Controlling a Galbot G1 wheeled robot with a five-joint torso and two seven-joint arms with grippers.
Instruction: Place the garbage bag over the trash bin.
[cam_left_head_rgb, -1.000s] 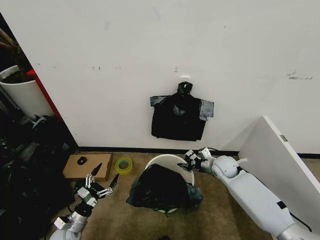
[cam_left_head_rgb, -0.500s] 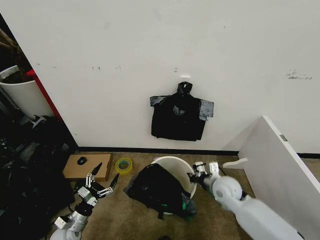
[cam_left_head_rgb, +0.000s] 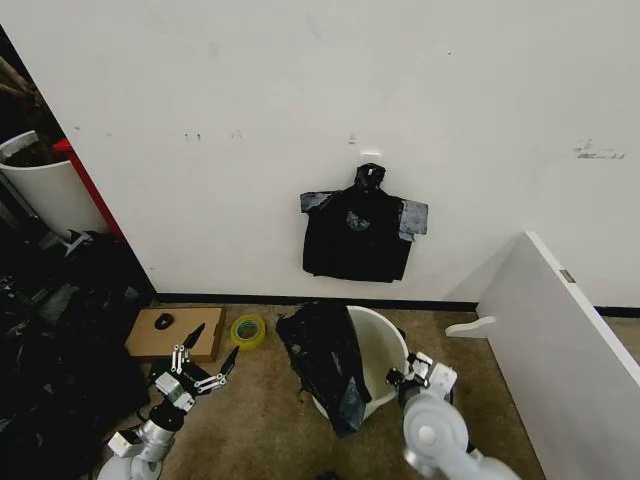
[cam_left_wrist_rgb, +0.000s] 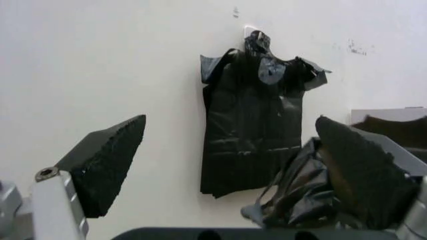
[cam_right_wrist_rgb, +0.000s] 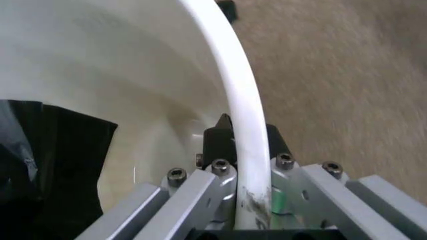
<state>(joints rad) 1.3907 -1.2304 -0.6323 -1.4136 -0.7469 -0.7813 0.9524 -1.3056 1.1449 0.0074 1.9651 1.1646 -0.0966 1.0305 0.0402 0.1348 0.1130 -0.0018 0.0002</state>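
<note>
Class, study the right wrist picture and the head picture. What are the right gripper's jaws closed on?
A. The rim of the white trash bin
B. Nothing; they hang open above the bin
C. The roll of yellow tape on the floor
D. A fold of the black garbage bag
A. In the right wrist view the right gripper has one jaw on either side of the rim of the trash bin, while the garbage bag is draped over the bin's opposite side.

This looks like a storage corner or a test room, not a home. The white wall (cam_left_head_rgb: 300, 90) is bare and has scuff marks. A black bundle (cam_left_head_rgb: 362, 235) is taped on it. The floor is brown carpet (cam_left_head_rgb: 250, 440). Dark bags (cam_left_head_rgb: 50, 340) lie piled beside a cardboard box (cam_left_head_rgb: 175, 333) and a tape roll (cam_left_head_rgb: 247, 330).
</note>
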